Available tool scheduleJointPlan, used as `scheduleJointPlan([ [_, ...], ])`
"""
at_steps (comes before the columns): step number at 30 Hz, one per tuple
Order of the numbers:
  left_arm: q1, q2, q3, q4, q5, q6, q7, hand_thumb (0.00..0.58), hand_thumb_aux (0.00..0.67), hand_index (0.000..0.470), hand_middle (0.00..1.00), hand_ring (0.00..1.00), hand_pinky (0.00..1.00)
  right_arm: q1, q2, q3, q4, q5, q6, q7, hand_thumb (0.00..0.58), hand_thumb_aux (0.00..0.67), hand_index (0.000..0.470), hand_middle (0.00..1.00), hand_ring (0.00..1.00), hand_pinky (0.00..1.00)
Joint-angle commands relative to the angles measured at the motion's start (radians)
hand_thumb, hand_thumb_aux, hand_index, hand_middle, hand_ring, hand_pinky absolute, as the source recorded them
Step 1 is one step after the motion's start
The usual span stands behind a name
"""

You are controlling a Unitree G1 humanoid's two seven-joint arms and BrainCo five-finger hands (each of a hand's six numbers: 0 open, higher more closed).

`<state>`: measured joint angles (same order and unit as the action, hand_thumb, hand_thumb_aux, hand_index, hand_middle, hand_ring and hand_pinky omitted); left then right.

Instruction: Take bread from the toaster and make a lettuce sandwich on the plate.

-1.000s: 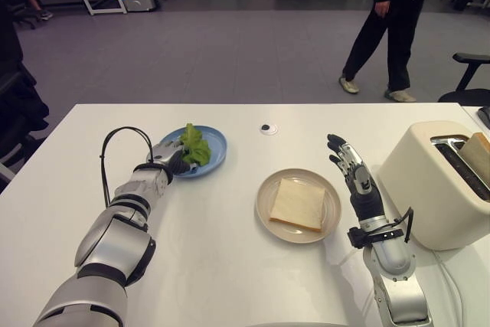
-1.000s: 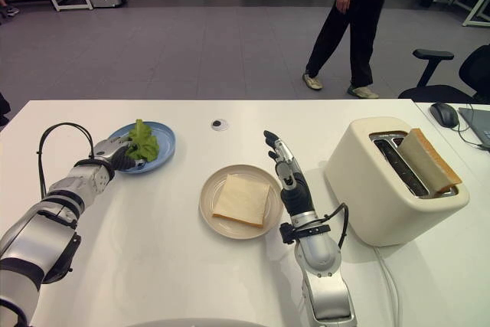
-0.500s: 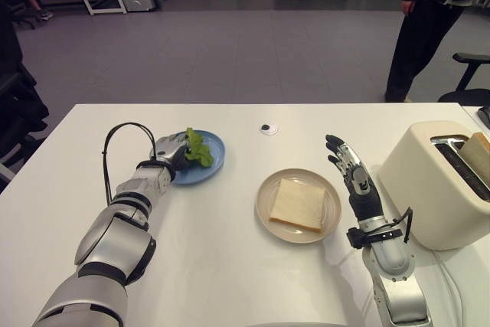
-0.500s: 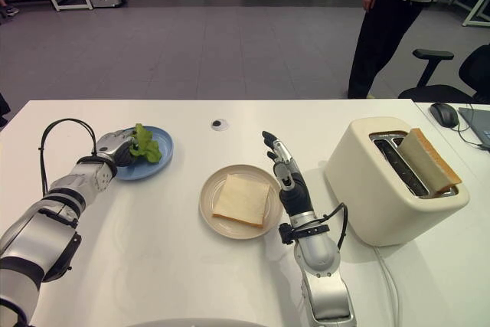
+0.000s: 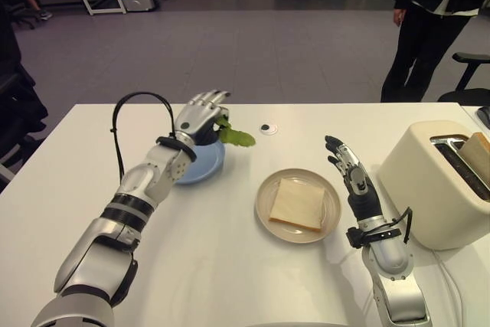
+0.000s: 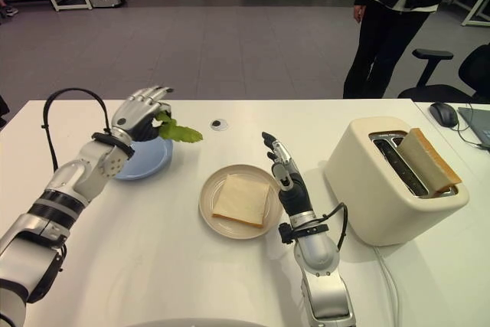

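Above the blue plate point(image 5: 210, 163), the lettuce point(image 5: 236, 138), presumably light, limp and tearable, is pinched at one end by the left hand point(image 5: 197, 117); the right hand point(image 5: 350, 171) is spread, empty.

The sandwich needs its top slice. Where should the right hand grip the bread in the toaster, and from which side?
Likely pinch the bread across its flat faces at the exposed upper part, coming from above: the rest sits in the toaster slot, and the slice leans.
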<state>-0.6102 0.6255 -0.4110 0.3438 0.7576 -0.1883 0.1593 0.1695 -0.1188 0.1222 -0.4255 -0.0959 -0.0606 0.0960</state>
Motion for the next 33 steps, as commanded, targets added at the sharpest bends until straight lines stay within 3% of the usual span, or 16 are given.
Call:
scheduleJointPlan([
  [1, 0.118, -0.072, -0.054, -0.242, 0.053, 0.032, -0.087, 0.580, 0.670, 0.470, 0.00, 0.00, 0.00, -0.039, -0.007, -0.050, 0.007, 0.014, 0.020, -0.007, 0.000, 0.000, 0.000, 0.00, 0.00, 0.00],
  [11, 0.200, -0.185, -0.069, -0.456, 0.106, 0.041, -0.142, 0.580, 0.670, 0.470, 0.00, 0.00, 0.00, -0.061, 0.004, -0.069, 0.031, 0.010, 0.020, -0.010, 0.000, 0.000, 0.000, 0.00, 0.00, 0.00],
  [25, 0.247, -0.259, -0.178, -0.095, 0.194, -0.110, 0.067, 0.580, 0.670, 0.470, 0.00, 0.00, 0.00, -0.070, 0.010, -0.064, 0.042, 0.007, 0.014, -0.010, 0.000, 0.000, 0.000, 0.00, 0.00, 0.00],
  [31, 0.251, -0.233, -0.174, -0.055, 0.210, -0.123, 0.094, 0.580, 0.670, 0.470, 0.00, 0.00, 0.00, -0.074, 0.008, -0.066, 0.048, 0.008, 0.013, -0.009, 0.000, 0.000, 0.000, 0.00, 0.00, 0.00],
  [32, 0.250, -0.229, -0.171, -0.053, 0.212, -0.122, 0.093, 0.576, 0.612, 0.429, 0.00, 0.00, 0.00, -0.075, 0.007, -0.067, 0.051, 0.008, 0.012, -0.009, 0.000, 0.000, 0.000, 0.00, 0.00, 0.00],
  [33, 0.252, -0.224, -0.163, -0.061, 0.210, -0.120, 0.090, 0.503, 0.426, 0.299, 0.00, 0.00, 0.00, -0.076, 0.006, -0.067, 0.052, 0.008, 0.011, -0.008, 0.000, 0.000, 0.000, 0.00, 0.00, 0.00],
])
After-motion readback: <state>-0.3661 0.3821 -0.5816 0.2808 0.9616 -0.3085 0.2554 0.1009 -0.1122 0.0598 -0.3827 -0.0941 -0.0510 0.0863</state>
